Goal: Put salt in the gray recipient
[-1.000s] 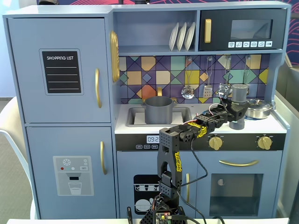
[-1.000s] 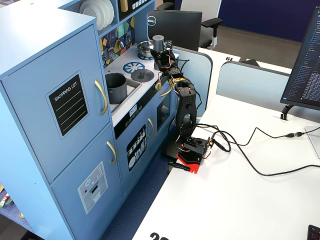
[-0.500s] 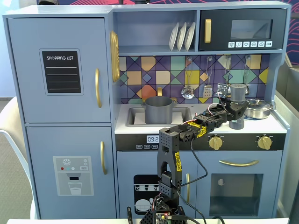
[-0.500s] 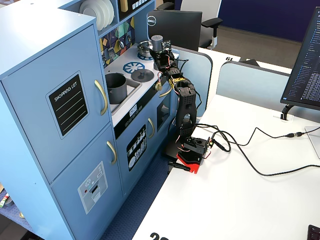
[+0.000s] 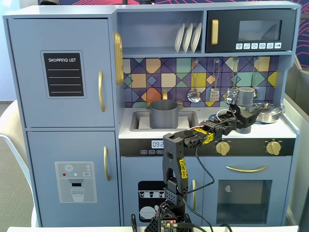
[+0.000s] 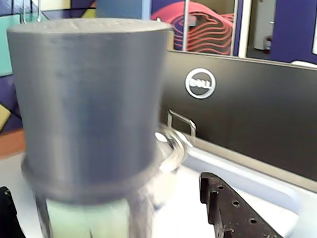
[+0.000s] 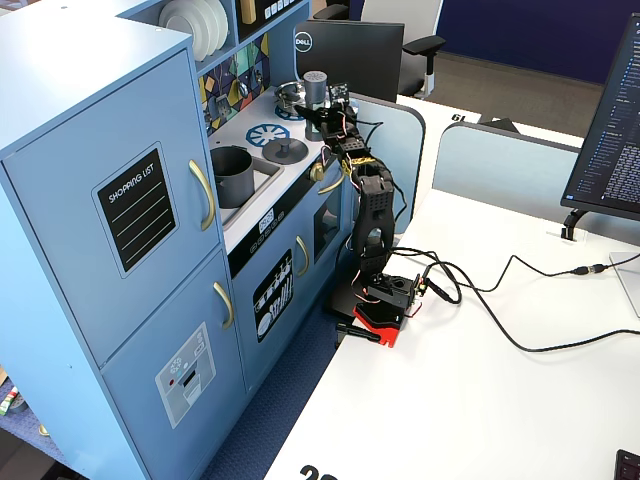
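Note:
The salt (image 6: 89, 99) fills the wrist view, blurred, with a wide dark gray cap over a pale green label. It stands on the stove top at the right of one fixed view (image 5: 246, 95) and at the far end in the other (image 7: 316, 88). My gripper (image 6: 106, 186) is open, one finger (image 6: 233, 208) on each side of the shaker, with a gap on the right side. The gripper also shows in both fixed views (image 5: 240, 116) (image 7: 318, 120). The gray recipient (image 5: 164, 113) stands in the sink, left of the arm, and shows in the other fixed view (image 7: 233, 175).
A shiny steel pan (image 5: 268, 112) sits just right of the salt, close behind it in the wrist view (image 6: 173, 146). A flat gray lid with a knob (image 7: 283, 150) lies on the stove between sink and salt. Utensils (image 5: 194, 94) hang on the back wall.

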Action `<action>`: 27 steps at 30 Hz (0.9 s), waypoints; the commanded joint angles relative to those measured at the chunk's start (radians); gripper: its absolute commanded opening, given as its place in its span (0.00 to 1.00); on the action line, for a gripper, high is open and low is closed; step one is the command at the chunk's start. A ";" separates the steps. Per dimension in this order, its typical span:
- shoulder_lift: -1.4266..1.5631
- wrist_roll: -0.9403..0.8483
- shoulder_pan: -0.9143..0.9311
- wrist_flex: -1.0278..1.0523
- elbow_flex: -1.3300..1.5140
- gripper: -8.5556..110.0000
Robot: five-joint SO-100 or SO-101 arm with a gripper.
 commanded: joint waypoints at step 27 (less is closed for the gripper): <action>1.451 -0.081 -0.804 1.434 1.134 0.07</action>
